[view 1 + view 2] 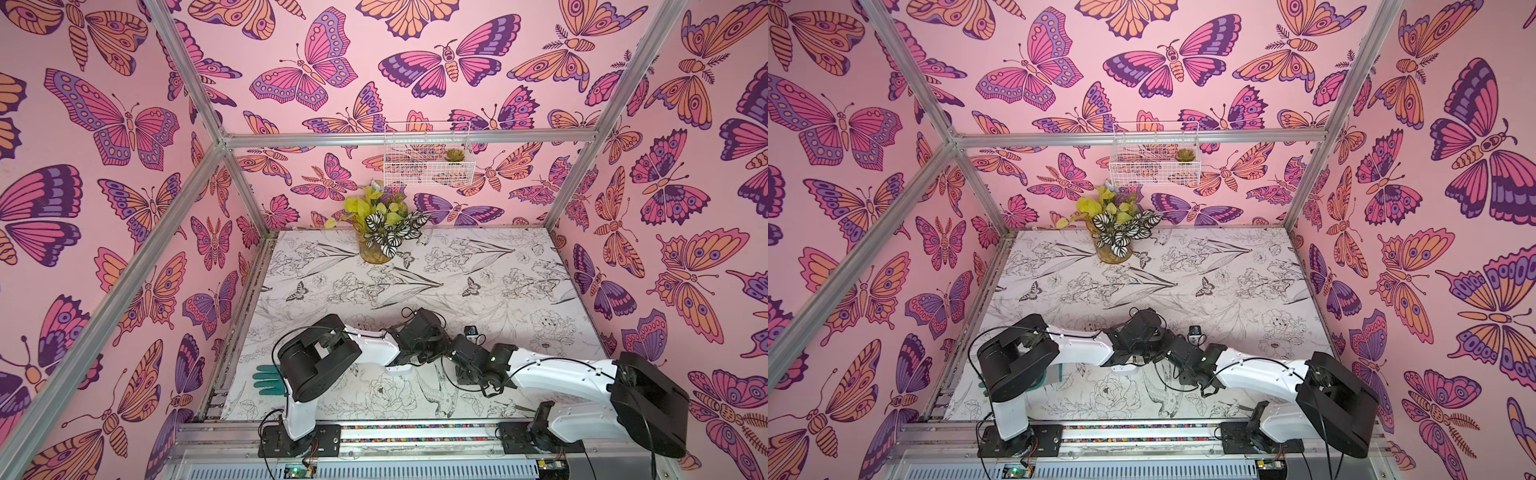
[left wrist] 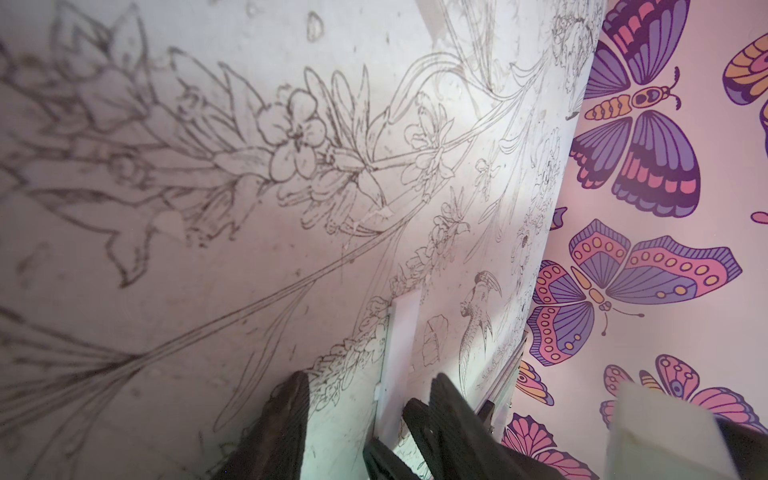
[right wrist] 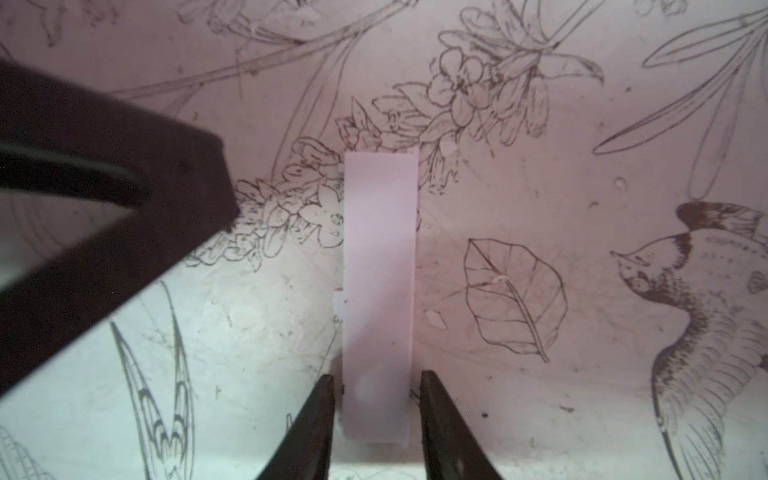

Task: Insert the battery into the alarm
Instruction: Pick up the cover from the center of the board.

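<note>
The alarm [image 3: 379,270] appears edge-on as a narrow white strip standing on the flower-print table [image 3: 540,395]. My right gripper [image 3: 376,380] is open and straddles its near end, with a thin gap at each fingertip. In the left wrist view the same white strip [image 2: 400,340] rises between the fingers of my open left gripper [image 2: 370,386], which do not touch it. In both top views the two wrists [image 1: 419,332] [image 1: 1142,328] meet over that spot and hide the alarm. A small dark and blue object [image 1: 471,332] [image 1: 1195,332] shows just beyond them; it is my right wrist camera.
A teal glove [image 1: 268,380] lies at the front left by the left arm's base. A vase of leaves [image 1: 376,245] stands at the back of the table, under a white wire basket [image 1: 428,160] on the wall. The left arm's black body [image 3: 104,187] looms beside the alarm.
</note>
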{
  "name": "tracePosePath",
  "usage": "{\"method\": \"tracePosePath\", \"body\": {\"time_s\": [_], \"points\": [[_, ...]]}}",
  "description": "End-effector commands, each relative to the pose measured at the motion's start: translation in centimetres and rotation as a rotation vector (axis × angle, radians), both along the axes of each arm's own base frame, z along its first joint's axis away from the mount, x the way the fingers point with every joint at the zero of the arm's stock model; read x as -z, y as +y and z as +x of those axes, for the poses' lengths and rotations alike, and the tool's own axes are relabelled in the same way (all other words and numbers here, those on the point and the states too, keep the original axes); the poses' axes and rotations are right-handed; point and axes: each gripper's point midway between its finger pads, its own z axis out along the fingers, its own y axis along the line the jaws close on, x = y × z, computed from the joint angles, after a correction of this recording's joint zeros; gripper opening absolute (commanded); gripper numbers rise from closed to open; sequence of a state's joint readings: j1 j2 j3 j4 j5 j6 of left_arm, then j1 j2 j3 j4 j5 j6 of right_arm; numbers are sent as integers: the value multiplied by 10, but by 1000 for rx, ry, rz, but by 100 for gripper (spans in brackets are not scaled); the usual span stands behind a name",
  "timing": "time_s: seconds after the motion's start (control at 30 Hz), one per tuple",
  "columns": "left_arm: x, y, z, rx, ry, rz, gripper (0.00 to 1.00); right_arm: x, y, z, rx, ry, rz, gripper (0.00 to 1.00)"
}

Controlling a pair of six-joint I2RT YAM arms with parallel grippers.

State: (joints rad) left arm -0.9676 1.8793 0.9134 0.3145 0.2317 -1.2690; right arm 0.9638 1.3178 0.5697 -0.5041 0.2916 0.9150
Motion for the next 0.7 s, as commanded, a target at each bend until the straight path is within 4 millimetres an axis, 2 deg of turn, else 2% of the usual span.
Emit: {"method": "tracePosePath", "body": {"time_s": [0.0, 0.17, 0.3, 0.67], "points": [[24, 17, -4, -19, 43, 74, 51, 11, -10, -7, 17, 29, -56, 34], [25, 16, -6, -13, 48, 67, 53, 19, -4, -12, 13, 59, -13, 27], [21, 10, -8, 15, 43, 54, 60, 21, -3, -16, 21, 64, 23, 24], [22, -3, -16, 45, 66, 39, 58, 15, 1, -17, 27, 26, 127, 24]]}}
